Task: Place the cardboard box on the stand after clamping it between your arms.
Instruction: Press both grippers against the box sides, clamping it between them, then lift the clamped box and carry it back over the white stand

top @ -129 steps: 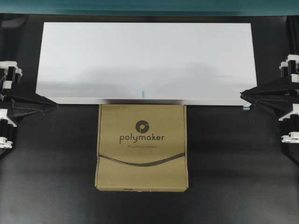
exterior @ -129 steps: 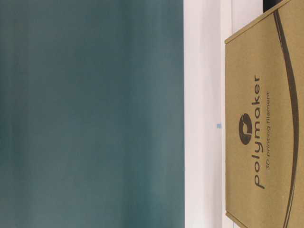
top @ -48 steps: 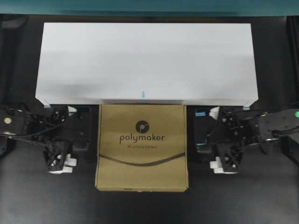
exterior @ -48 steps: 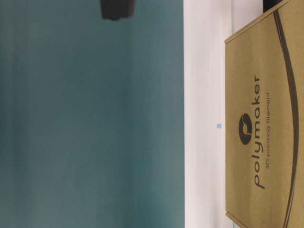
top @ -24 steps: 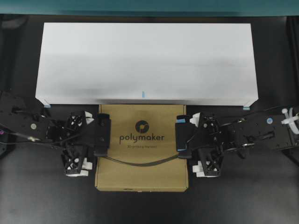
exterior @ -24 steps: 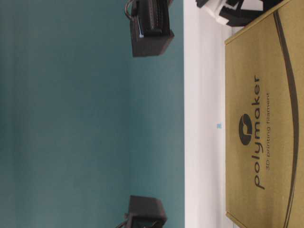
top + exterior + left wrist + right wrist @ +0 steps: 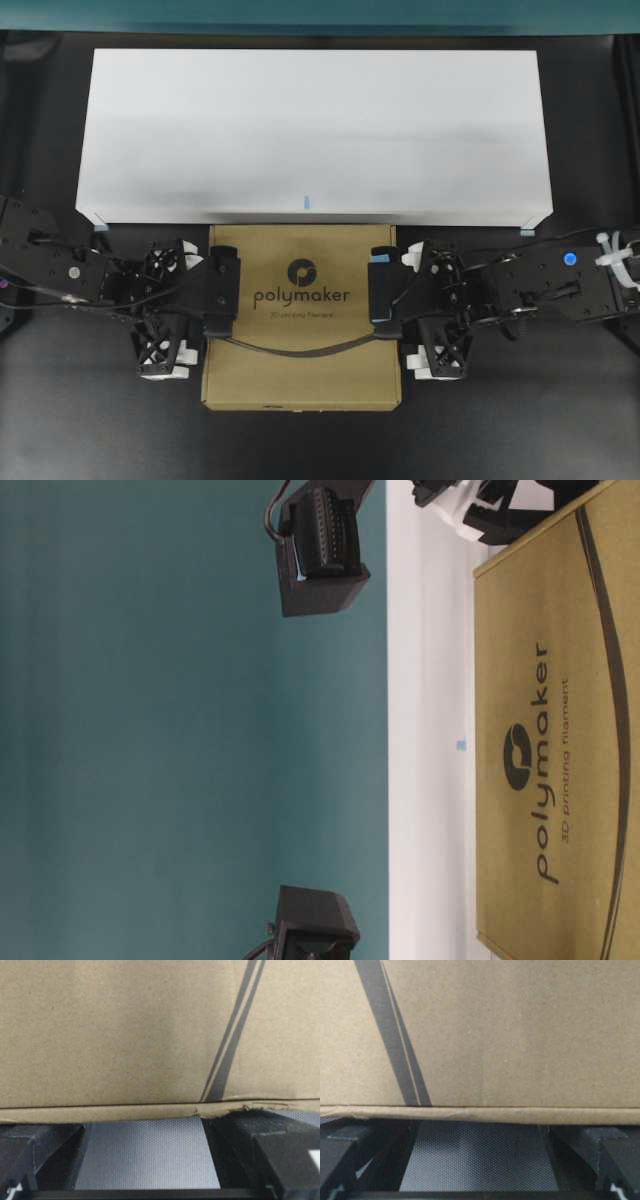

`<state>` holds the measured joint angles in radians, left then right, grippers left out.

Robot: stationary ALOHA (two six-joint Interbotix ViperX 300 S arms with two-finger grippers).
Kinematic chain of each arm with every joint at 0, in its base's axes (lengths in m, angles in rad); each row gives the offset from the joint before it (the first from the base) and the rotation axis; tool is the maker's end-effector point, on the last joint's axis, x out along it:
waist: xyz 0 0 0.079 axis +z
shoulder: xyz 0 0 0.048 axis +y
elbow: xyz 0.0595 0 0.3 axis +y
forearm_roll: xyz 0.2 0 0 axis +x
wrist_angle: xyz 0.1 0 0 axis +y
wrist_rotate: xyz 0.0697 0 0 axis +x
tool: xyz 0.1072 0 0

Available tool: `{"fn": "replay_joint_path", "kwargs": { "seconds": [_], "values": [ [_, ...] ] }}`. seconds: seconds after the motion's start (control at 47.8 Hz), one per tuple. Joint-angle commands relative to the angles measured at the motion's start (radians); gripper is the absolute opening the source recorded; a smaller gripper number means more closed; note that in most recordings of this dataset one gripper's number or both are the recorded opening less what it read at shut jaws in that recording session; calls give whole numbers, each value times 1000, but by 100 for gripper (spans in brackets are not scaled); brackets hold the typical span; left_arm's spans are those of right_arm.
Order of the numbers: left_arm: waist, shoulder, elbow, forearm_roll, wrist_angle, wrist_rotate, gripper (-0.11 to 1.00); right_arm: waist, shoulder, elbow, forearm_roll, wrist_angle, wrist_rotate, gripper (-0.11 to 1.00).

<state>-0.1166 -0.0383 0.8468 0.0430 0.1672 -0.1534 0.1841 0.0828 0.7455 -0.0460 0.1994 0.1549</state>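
The cardboard box (image 7: 300, 330) lies flat on the dark table, its far edge against the front of the white stand (image 7: 310, 120). My left gripper (image 7: 200, 310) is open, its lattice fingers spread along the box's left side. My right gripper (image 7: 405, 310) is open at the right side in the same way. The left wrist view is mostly filled by the box's top (image 7: 125, 1035), with the left gripper (image 7: 145, 1120) tips at its lower edge. In the right wrist view, the right gripper (image 7: 480, 1122) meets the box wall (image 7: 520, 1035) likewise. Nothing sits between either pair of fingers.
The stand spans most of the table's width behind the box, with a small blue mark (image 7: 306, 201) at its front edge. At table level, both black wrist units (image 7: 320, 550) (image 7: 312, 928) hang against a teal backdrop, above the box top (image 7: 560, 750).
Both arms swung in from the table's sides to the box. In the last half second the right gripper pushed slightly further left and the box shifted a touch left.
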Motion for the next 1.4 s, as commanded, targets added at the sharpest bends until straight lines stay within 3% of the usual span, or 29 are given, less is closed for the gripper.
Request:
{"fn": "replay_joint_path", "kwargs": {
  "seconds": [0.0,0.23,0.418,0.565,1.046,1.381],
  "values": [
    [-2,-37,-40,2,18,2,77,11,-29,-57,11,2,0,82],
    [0,-160,-120,2,222,8,76,5,-167,-158,51,213,-3,82],
    [48,-293,-276,3,466,23,76,-29,-285,-302,51,482,-15,82],
    [104,-333,-388,3,589,83,76,-71,-307,-388,51,594,-35,82],
    [198,-238,-390,3,586,181,76,-158,-232,-365,52,558,-239,82],
    [362,-192,-411,3,577,304,76,-279,-166,-350,52,462,-342,82]
  ]
}}
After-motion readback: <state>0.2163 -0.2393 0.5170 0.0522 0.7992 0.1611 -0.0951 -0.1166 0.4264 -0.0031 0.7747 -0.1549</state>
